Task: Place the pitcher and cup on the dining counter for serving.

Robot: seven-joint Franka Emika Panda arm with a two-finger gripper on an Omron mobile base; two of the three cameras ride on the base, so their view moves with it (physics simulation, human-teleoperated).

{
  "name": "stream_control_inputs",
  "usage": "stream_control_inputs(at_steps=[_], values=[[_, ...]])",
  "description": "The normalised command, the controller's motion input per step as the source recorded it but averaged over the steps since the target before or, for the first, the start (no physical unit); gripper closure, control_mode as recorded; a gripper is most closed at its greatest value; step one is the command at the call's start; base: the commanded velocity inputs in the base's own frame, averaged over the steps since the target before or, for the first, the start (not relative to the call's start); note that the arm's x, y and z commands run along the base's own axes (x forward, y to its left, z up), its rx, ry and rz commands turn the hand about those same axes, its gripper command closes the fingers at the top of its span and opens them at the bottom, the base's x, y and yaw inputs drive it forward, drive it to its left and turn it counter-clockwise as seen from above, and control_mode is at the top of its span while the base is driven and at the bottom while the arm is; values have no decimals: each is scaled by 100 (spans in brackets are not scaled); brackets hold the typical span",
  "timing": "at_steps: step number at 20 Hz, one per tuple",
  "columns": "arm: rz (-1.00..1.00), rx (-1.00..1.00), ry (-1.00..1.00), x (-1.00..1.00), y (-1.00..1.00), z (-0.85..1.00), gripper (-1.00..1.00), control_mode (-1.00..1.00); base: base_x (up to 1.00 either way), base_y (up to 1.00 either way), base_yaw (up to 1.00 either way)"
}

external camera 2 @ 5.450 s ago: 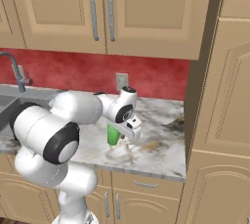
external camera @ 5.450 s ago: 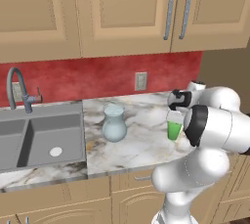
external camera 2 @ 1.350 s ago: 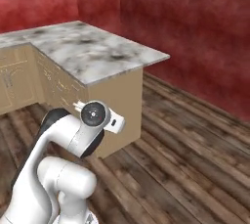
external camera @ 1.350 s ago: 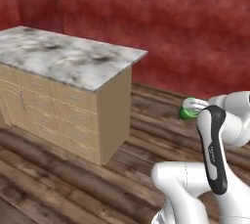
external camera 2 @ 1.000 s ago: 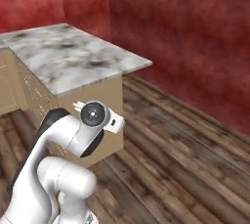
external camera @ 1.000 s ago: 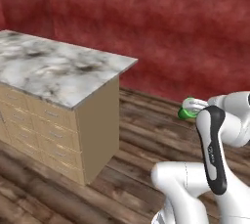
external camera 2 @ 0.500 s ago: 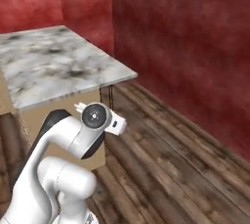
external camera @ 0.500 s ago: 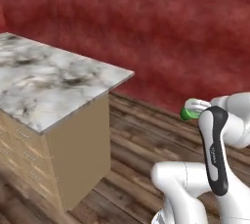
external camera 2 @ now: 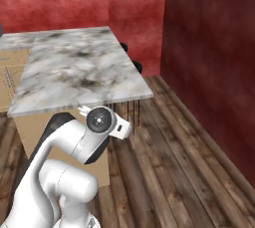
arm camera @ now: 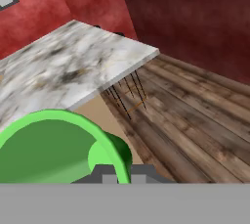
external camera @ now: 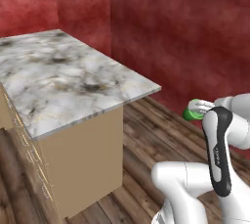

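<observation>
Hand view shows the cup [arm camera: 53, 147] pinched in the gripper [arm camera: 122, 175], off the dining counter [arm camera: 73, 66] beyond its corner; small, light and probably slick, it suits a mid-wall grip.

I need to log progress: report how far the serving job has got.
Nothing is set down yet: the dining counter carries neither vessel. In hand: the green cup sits in the gripper, carried above the wooden floor beside the counter. Left: placing the cup, then fetching the pitcher.
</observation>
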Motion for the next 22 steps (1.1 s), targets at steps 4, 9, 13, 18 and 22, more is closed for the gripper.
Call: stream_control_inputs(at_steps=[4,9,13,18,22], values=[[0,0,0,0,0,0,100,100,82,-43,58],[0,0,0,0,0,0,100,100,82,-22,49],[0,0,0,0,0,0,100,100,79,-1,25],[-1,6,9,31,0,7,100,-100,37,-1,0],[-10,18,26,88,0,10,100,-100,0,0,0]])
